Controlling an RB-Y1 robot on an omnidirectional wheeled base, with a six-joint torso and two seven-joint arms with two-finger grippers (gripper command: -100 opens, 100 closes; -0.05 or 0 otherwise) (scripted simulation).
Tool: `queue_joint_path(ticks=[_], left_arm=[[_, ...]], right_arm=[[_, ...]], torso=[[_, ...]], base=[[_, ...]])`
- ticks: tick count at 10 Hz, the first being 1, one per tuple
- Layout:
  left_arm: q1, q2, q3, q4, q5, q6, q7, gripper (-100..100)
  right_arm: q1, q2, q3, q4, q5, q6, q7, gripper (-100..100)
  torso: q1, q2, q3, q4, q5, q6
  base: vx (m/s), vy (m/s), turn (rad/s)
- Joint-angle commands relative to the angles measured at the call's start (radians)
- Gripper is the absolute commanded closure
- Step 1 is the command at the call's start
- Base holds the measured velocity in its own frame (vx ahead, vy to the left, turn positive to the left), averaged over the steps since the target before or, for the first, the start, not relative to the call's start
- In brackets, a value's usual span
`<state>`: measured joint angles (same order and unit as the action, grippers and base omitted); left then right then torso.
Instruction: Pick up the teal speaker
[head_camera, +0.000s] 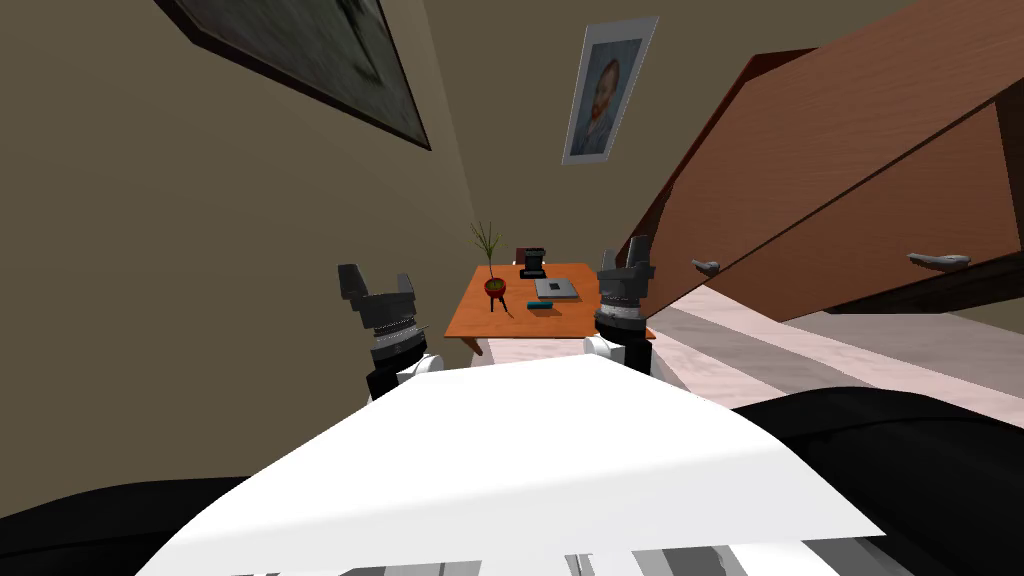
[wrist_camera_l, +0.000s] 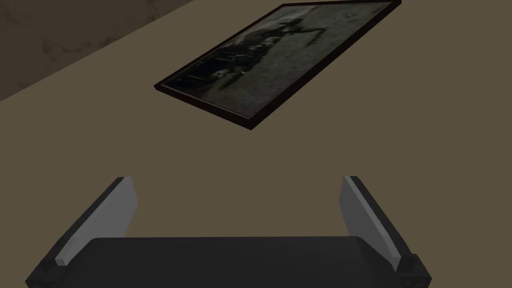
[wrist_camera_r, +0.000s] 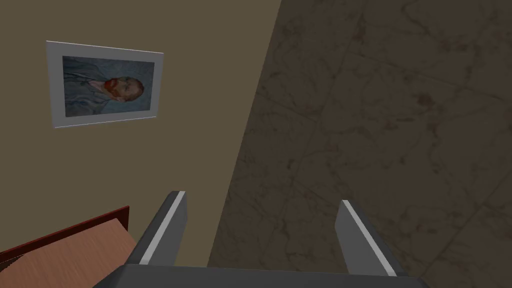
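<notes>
Left end effector: fingers spread, empty, held up beside my chest | right end effector: also spread and empty, raised, I judge, to travel clear | teal speaker: lies flat near the orange tabletop's front edge, near a potted plant, well ahead of both | approach probably needed first

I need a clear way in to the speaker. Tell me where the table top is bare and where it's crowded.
Bare: the table's near strip in front of the plant and speaker, and the patch right of the speaker. Crowded: the middle and back, where a grey slab lies close behind the speaker and a black box stands behind that.
</notes>
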<state>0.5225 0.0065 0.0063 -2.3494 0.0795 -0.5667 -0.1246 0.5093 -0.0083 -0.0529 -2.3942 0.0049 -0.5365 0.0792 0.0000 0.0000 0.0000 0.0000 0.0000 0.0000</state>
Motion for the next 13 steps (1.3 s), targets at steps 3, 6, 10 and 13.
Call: queue_joint_path(ticks=[3,6,10,13], left_arm=[[0.000,0.000,0.000,0.000,0.000,0.000,0.000,0],[0.000,0.000,0.000,0.000,0.000,0.000,0.000,0],[0.000,0.000,0.000,0.000,0.000,0.000,0.000,0],[0.000,0.000,0.000,0.000,0.000,0.000,0.000,0]], right_arm=[[0.021,-0.075,0.036,0.032,0.023,0.005,0.015,-100],[0.052,-0.162,0.098,0.094,0.062,0.015,0.038,-100],[0.088,-0.267,0.183,0.188,0.114,0.028,0.066,-100],[0.111,-0.346,0.249,0.263,0.154,0.038,0.084,-100]], torso=[[-0.001,0.005,0.003,0.001,0.000,0.000],[0.000,0.011,0.007,0.003,0.000,0.000],[0.000,0.011,0.007,0.003,0.000,0.000],[-0.002,0.008,0.005,0.002,0.000,0.000]], base=[[-0.084,0.003,0.038],[-0.175,0.001,0.100],[-0.169,0.003,0.098],[-0.125,-0.012,0.133]])
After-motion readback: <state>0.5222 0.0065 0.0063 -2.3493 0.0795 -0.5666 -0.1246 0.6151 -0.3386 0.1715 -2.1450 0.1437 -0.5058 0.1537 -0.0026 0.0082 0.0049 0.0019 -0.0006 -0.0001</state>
